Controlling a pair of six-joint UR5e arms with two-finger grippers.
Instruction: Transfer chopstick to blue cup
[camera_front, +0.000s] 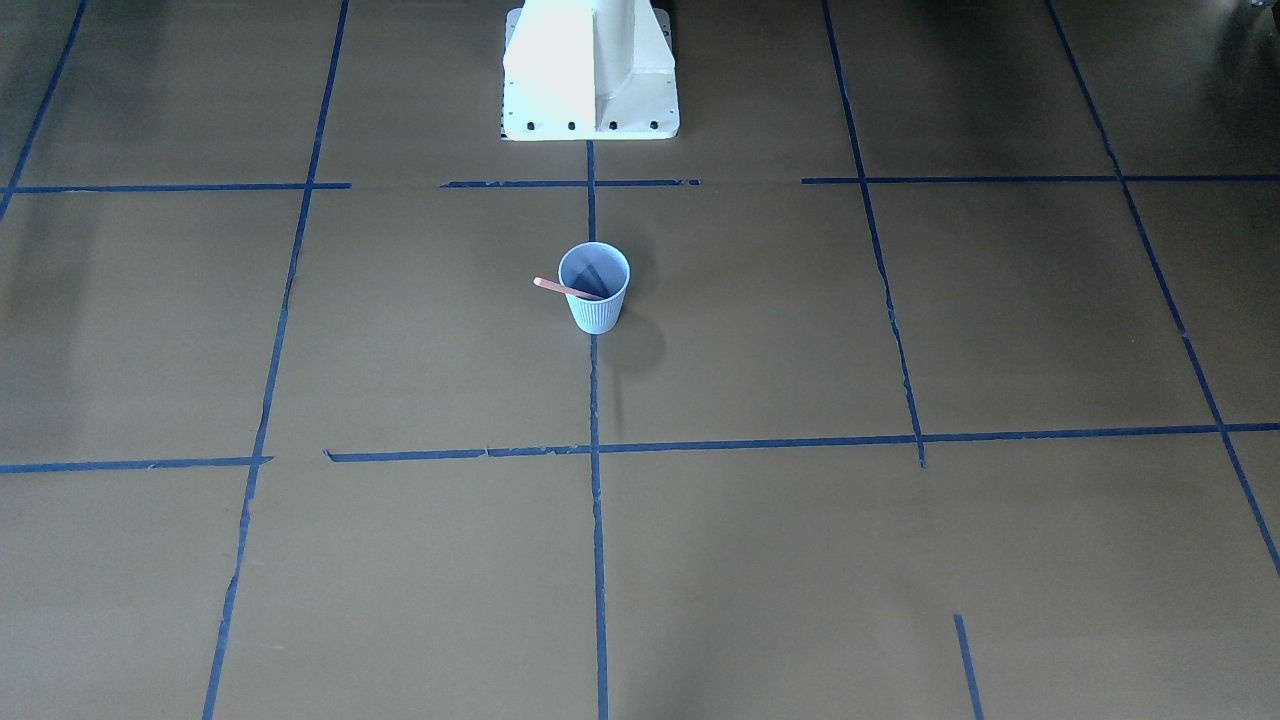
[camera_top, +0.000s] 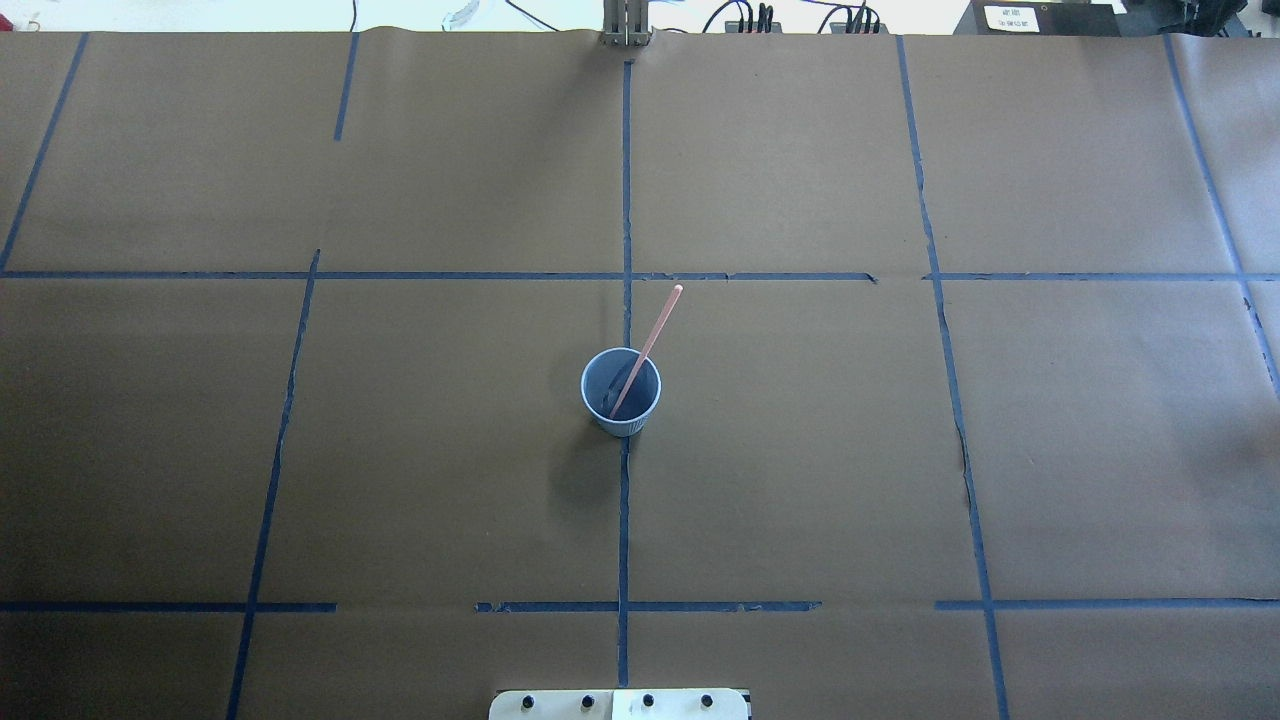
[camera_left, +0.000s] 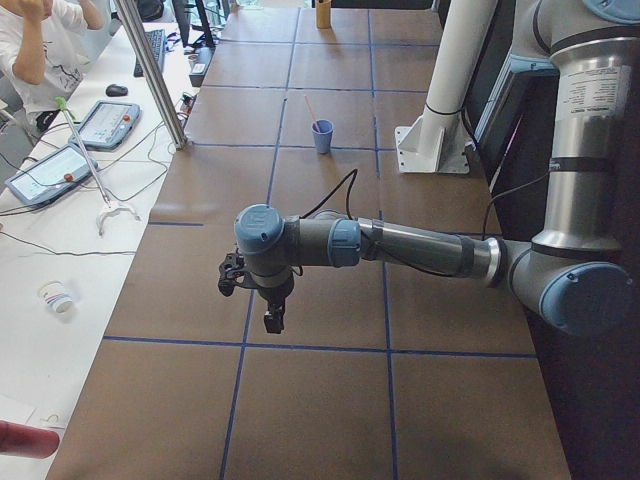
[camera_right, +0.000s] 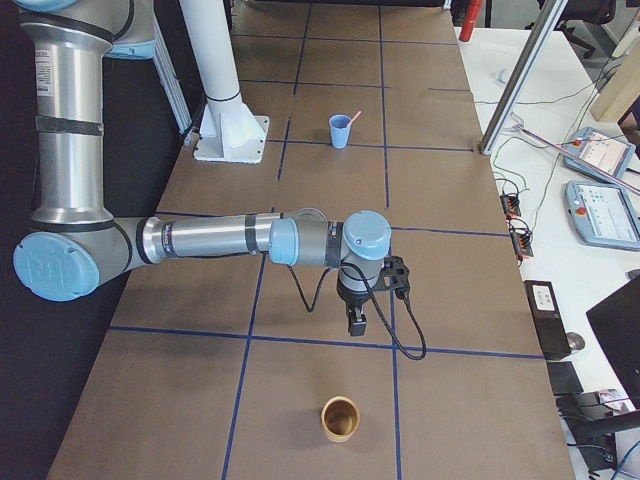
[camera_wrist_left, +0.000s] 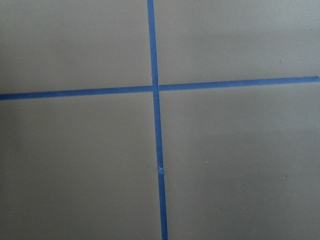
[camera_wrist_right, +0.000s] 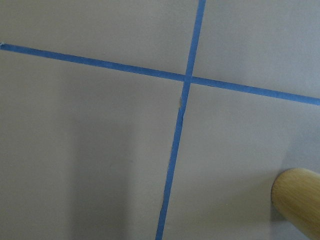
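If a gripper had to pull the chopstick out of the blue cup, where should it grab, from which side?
Probably grip the chopstick on its bare shaft above the blue cup, coming from above, jaws across it. It leans on the rim, tilted away from the robot toward its right, lower end inside.

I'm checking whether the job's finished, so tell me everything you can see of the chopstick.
The chopstick is a thin, straight, pinkish-orange stick; its material is unclear. It stands tilted inside the upright ribbed blue cup, lower end down in the cup, shaft leaning on the rim, upper end sticking out well past it. Nothing else touches it.
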